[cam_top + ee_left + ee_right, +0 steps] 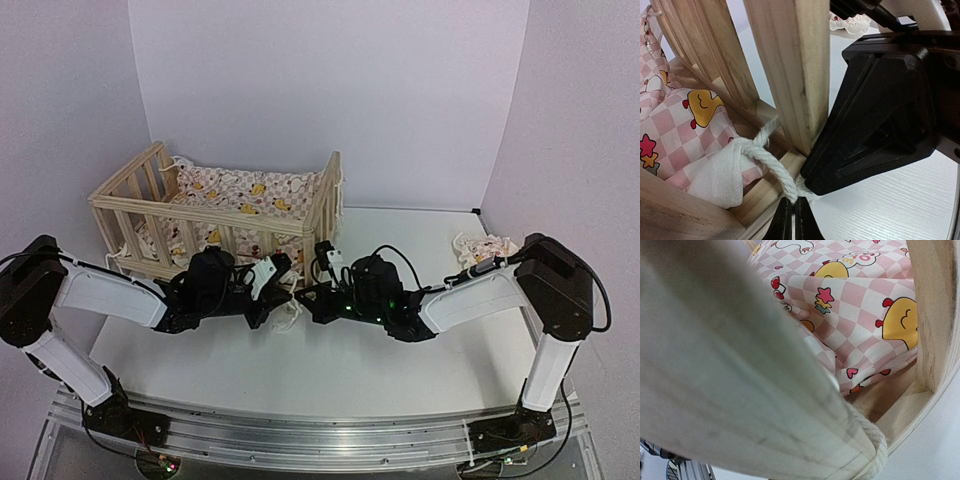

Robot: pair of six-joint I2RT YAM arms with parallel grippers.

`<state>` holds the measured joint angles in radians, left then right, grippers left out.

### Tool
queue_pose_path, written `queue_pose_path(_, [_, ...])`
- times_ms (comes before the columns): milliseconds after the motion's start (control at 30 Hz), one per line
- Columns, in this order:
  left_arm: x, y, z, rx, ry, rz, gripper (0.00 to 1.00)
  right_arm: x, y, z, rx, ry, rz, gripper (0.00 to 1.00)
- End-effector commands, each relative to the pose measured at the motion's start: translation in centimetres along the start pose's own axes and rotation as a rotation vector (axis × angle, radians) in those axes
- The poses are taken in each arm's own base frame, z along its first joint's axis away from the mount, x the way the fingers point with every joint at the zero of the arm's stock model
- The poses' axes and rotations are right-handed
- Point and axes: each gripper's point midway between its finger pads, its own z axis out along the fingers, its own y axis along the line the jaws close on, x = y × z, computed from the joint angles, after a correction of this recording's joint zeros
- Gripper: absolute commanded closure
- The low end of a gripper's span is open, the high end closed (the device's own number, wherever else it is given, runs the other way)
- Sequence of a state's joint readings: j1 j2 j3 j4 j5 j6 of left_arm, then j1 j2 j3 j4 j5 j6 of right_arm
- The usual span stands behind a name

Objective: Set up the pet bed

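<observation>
One twisted cord point(771, 162) pinched in left end effector point(793, 216) by wooden pet bed point(790, 60); right end effector point(311, 293) unclear

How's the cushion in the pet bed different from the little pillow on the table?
The cushion lies spread inside the bed; the pillow sits crumpled on the table at the far right. The cushion is far bigger than the pillow. Both seem to share a pale printed fabric.

The top camera looks down from behind over the white table point(330, 370), while both wrist cameras crowd the near right corner of the light-wood slatted pet bed point(200, 216), sharing its white twisted cord point(772, 167).
</observation>
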<state>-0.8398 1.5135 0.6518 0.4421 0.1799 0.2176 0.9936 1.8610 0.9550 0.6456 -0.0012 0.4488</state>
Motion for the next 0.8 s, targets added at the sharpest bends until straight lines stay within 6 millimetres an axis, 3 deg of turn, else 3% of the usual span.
queue_pose_path(0, [-1.2, 0.1, 0.0, -0.007, -0.036, 0.001, 1.0, 0.3, 0.3, 0.4, -0.004, 0.006, -0.014, 1.0])
queue_pose_path(200, [-2.0, -0.5, -1.0, 0.041, 0.021, -0.08, 1.0, 0.0, -0.7, 0.1, 0.05, -0.018, -0.022, 1.0])
queue_pose_path(367, [-3.2, -1.2, -2.0, 0.074, 0.034, -0.133, 1.0, -0.4, -0.2, 1.0, 0.028, -0.018, -0.008, 1.0])
queue_pose_path(567, [-4.5, -2.0, -2.5, 0.122, 0.018, -0.162, 1.0, -0.2, 1.4, 1.9, -0.061, 0.013, 0.003, 1.0])
queue_pose_path(767, [-4.3, -3.3, -2.8, 0.183, 0.027, -0.175, 1.0, -0.9, 4.5, 2.9, -0.212, 0.024, 0.0, 1.0])
